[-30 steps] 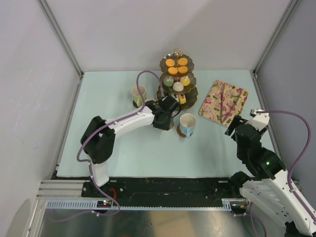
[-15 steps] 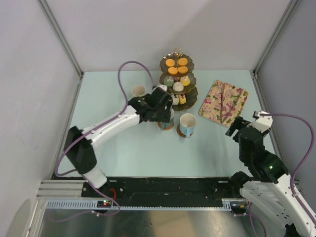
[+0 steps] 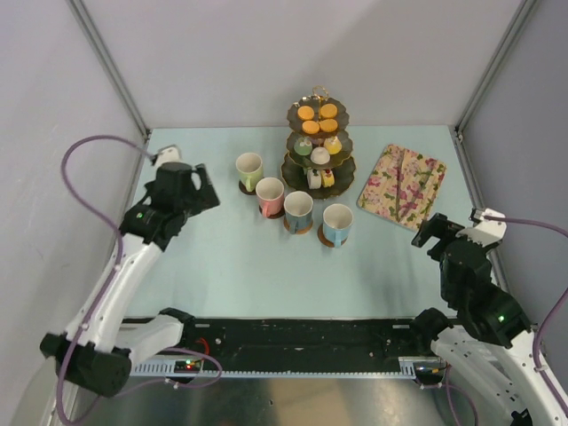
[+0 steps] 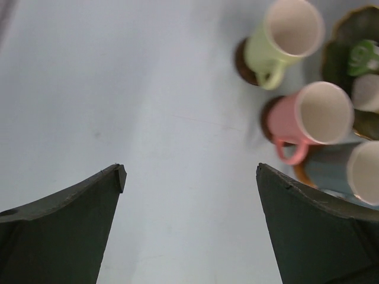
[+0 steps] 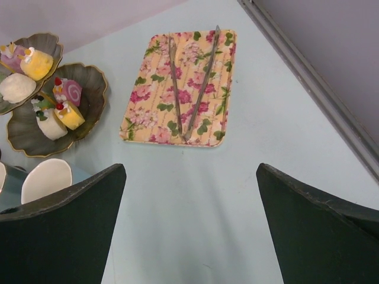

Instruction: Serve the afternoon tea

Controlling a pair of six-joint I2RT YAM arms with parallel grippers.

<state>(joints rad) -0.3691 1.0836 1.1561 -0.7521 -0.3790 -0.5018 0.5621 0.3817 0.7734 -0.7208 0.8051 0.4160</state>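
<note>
1. Afternoon tea, gathered at the three-tier stand (image 3: 346, 170): small cakes (image 3: 318, 118) on its tiers, and four mugs in a slanting row just in front of it and to its left. From farthest to nearest: yellow-green mug (image 3: 249, 169), pink mug (image 3: 270, 195), grey mug (image 3: 298, 209), blue mug (image 3: 337, 223), each on a round brown coaster (image 4: 240, 59).
2. Left gripper (image 4: 188, 171): fingers spread wide with nothing between them, well to the left of the stand, beyond the yellow-green mug.
3. Right gripper (image 5: 189, 171): likewise spread and empty, in front of the stand and to its right, just short of the floral tray (image 5: 148, 118) with the tongs (image 5: 189, 83) lying on it.
4. Looks finished or nearly so (no mug off a coaster, no cake off the stand in sight). Probable step in hand: getting both arms clear of the spread.
5. To do that well:
   - Draw each arm away from the stand, never across the mug row.
   - Travel high with the fingers apart.
   - Mind the handles jutting from the side of the row away from the stand.
   - Watch the trailing cable along the left arm.
</note>
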